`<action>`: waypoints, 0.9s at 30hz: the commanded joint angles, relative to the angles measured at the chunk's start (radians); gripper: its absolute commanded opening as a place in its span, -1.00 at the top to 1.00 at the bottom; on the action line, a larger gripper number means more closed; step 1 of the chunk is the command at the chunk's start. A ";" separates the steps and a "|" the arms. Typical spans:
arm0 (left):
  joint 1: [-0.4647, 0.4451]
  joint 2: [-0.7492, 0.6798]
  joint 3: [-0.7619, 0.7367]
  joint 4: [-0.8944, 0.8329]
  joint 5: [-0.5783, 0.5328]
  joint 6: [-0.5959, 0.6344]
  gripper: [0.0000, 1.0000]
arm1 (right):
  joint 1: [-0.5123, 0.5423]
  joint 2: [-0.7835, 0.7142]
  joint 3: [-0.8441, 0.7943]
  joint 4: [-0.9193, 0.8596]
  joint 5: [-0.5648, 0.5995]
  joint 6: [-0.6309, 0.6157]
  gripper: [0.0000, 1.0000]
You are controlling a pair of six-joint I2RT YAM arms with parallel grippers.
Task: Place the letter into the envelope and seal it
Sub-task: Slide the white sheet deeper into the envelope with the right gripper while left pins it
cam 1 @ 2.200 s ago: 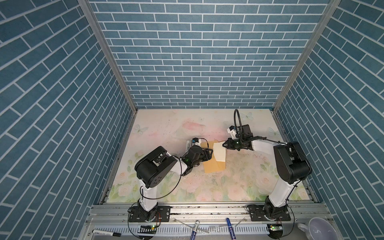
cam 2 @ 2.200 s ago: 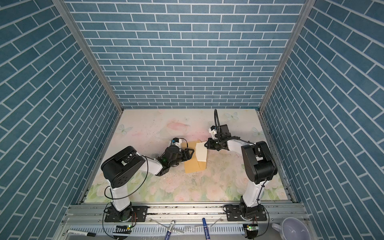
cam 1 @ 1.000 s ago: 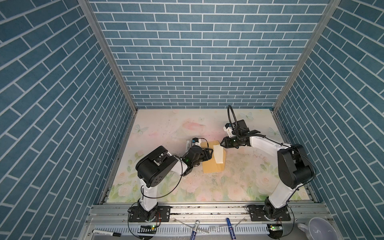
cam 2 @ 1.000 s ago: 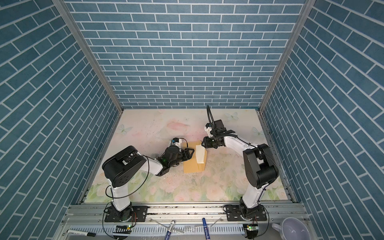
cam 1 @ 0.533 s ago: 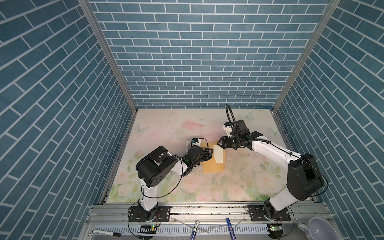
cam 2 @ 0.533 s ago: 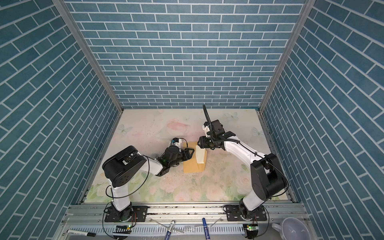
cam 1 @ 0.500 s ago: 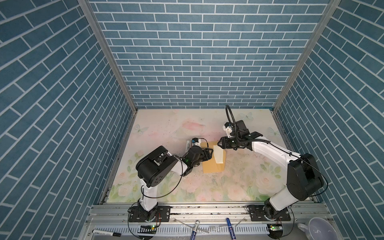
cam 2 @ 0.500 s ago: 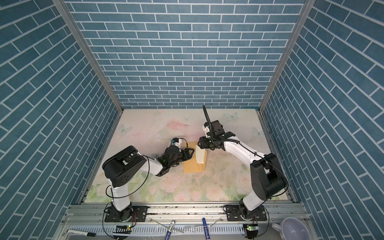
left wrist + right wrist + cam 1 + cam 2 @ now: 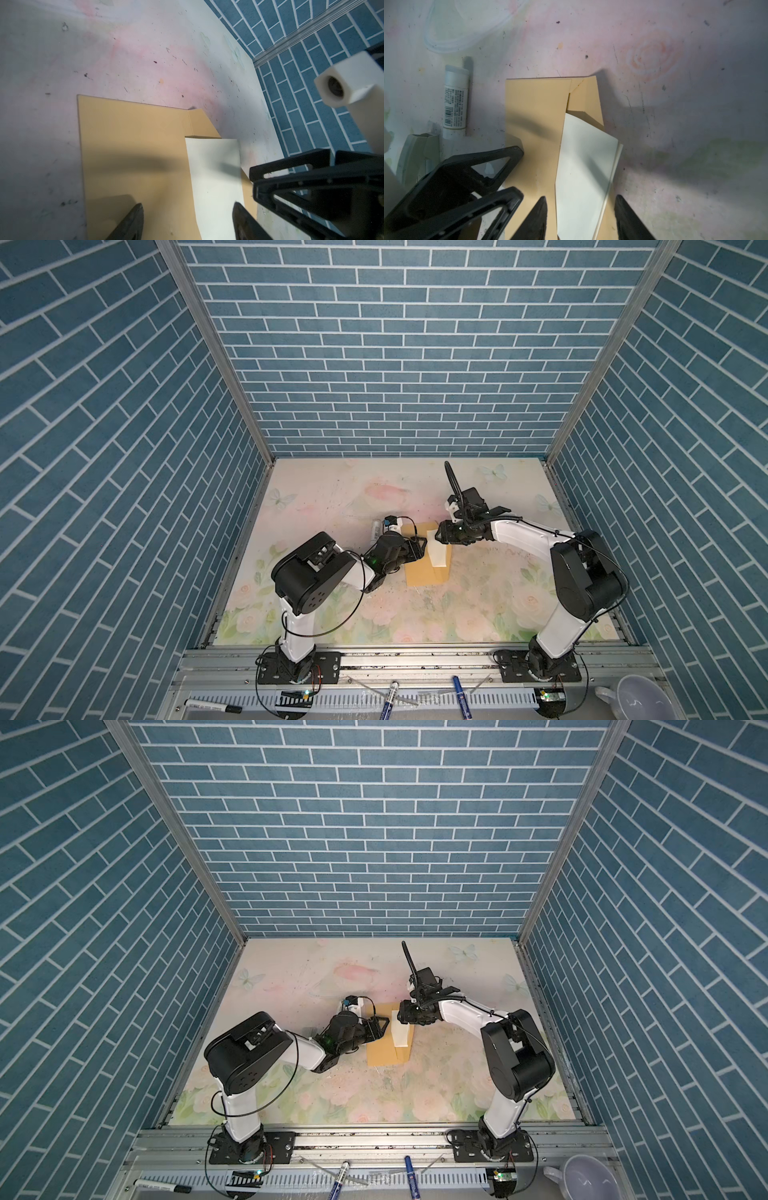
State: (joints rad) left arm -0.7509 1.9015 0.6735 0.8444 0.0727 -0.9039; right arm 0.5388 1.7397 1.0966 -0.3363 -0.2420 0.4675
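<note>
How deep the letter (image 9: pixel 583 166) sits in the envelope (image 9: pixel 533 116) cannot be told. Its left edge meets the envelope's mouth, and the rest of the smooth, folded cream sheet lies outside. The flat tan kraft envelope rests mid-table on the floral mat (image 9: pixel 374 493) in both top views. The right gripper (image 9: pixel 581 198) has its fingers spread to either side of the letter, clear of it. The left gripper (image 9: pixel 188 207) is spread over the envelope. A white glue stick (image 9: pixel 454 97) lies just beside it.
</note>
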 commanded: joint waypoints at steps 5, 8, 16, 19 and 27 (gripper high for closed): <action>0.004 -0.044 -0.002 -0.167 -0.017 0.040 -0.44 | 0.003 0.043 -0.038 0.009 0.020 0.024 -0.06; 0.004 -0.076 -0.003 -0.189 -0.026 0.052 -0.47 | 0.003 0.053 -0.044 0.017 0.016 0.026 -0.06; 0.005 -0.159 -0.032 -0.253 -0.058 0.075 -0.55 | 0.003 0.067 -0.055 0.037 -0.010 0.034 -0.06; 0.005 -0.192 -0.050 -0.278 -0.073 0.084 -0.56 | 0.004 0.059 -0.061 0.036 -0.006 0.031 -0.06; 0.005 -0.281 -0.064 -0.375 -0.101 0.107 -0.61 | 0.004 -0.076 -0.060 0.005 0.034 0.017 -0.08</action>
State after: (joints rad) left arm -0.7502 1.6531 0.6228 0.5274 -0.0021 -0.8211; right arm 0.5388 1.7519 1.0565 -0.3145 -0.2283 0.4751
